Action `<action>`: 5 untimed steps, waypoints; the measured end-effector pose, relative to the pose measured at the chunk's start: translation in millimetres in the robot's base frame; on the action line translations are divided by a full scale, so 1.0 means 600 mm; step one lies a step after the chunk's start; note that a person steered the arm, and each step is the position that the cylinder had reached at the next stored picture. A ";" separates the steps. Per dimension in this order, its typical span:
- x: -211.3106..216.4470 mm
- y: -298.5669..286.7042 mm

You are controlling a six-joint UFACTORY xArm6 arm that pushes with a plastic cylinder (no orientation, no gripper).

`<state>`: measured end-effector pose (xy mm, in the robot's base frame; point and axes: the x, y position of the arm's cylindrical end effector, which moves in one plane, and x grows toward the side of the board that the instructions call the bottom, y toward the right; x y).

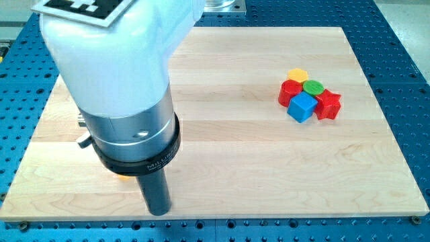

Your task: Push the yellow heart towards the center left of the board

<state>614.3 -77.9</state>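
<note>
My tip [158,213] is the lower end of the dark rod, near the board's bottom edge at the view's lower left. A small yellow sliver [125,179] peeks out from under the arm's metal collar, just left of and above the tip. It may be the yellow heart, but most of it is hidden and its shape cannot be made out. I cannot tell whether the tip touches it.
A tight cluster of blocks sits at the view's upper right: a yellow hexagon [297,74], a green round block [313,86], a red block [290,92], a blue cube [302,106] and a red star [328,105]. The bulky arm [114,81] hides the wooden board's [235,154] left part.
</note>
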 end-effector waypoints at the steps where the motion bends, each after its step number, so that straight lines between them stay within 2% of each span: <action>1: -0.008 0.000; 3: -0.015 0.000; 5: -0.123 -0.093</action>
<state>540.3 -133.8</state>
